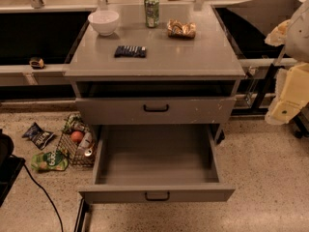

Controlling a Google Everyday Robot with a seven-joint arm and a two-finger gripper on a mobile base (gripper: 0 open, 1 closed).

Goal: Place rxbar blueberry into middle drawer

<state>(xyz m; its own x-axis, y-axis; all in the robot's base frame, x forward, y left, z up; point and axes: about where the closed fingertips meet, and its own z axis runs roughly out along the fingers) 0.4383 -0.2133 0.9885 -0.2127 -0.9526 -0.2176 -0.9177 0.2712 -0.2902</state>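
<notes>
**Blueberry bar lies on the table top, drawer stands open below**

From my remote seat, the rxbar blueberry (pixel 130 51) lies flat on the grey table (pixel 203 57), left of centre and closer to the front edge than the other items. Its dark navy wrapper runs lengthwise, left to right. Nothing touches it.

Behind it, near the back left corner, sits a white bowl (pixel 104 21). A green drink can (pixel 151 11) stands upright at the back centre. Just to the can's right, a golden-brown foil snack bag (pixel 181 29) lies crumpled.

Under the table top, the middle drawer (pixel 154 158) is pulled well out toward me, showing a plain grey inside. Its shallow front panel carries a small black pull handle (pixel 157 196). Above it, a taller-fronted grey drawer (pixel 120 111) with white scuff marks sits nearly pushed in.

The gripper (pixel 289 95) hangs at the right edge of my view, a pale yellow and cream shape beside the table's right side. It is well apart from the bar and above the floor. It is wide open.

On the speckled floor to the left, a wire basket (pixel 72 146) leans against the cabinet with fruit and packets in it. A dark chip bag (pixel 38 135) and a green bag (pixel 48 162) lie beside the basket, and a black cable (pixel 46 197) trails across the floor nearby.
</notes>
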